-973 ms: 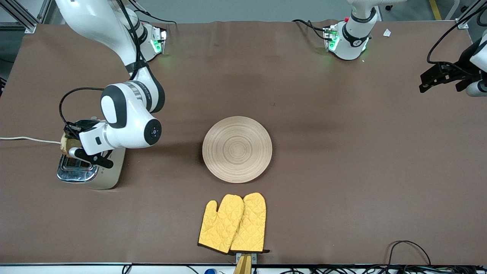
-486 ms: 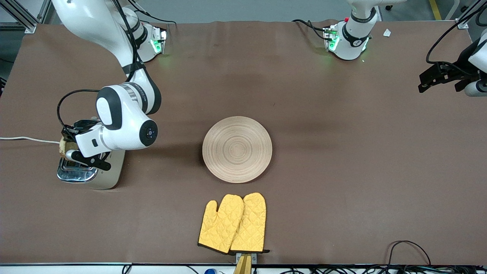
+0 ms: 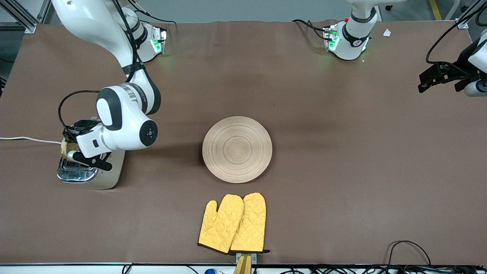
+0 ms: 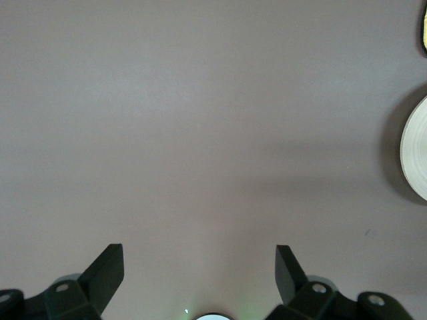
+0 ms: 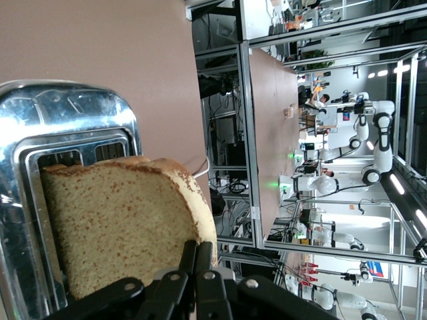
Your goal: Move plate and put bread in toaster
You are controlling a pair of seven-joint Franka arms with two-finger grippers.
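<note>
My right gripper (image 3: 73, 151) is shut on the bread (image 3: 64, 147), a brown speckled slice, just above the toaster (image 3: 95, 178). In the right wrist view the fingers (image 5: 197, 260) pinch the crust edge of the bread (image 5: 113, 220), and its other edge lies against the slots in the chrome top of the toaster (image 5: 60, 110). The round wooden plate (image 3: 237, 149) lies bare at the middle of the table. My left gripper (image 3: 428, 82) waits open and holding nothing over the left arm's end of the table. Its wrist view shows the gripper (image 4: 200, 267) and the plate's rim (image 4: 417, 157).
A pair of yellow oven mitts (image 3: 233, 223) lies nearer to the front camera than the plate. The toaster's white cord (image 3: 26, 139) runs off the right arm's end of the table. Brown cloth covers the table.
The right arm has shifted a little over the toaster with the bread, which sits slightly lower now. The plate, the mitts and the left arm have not moved.
</note>
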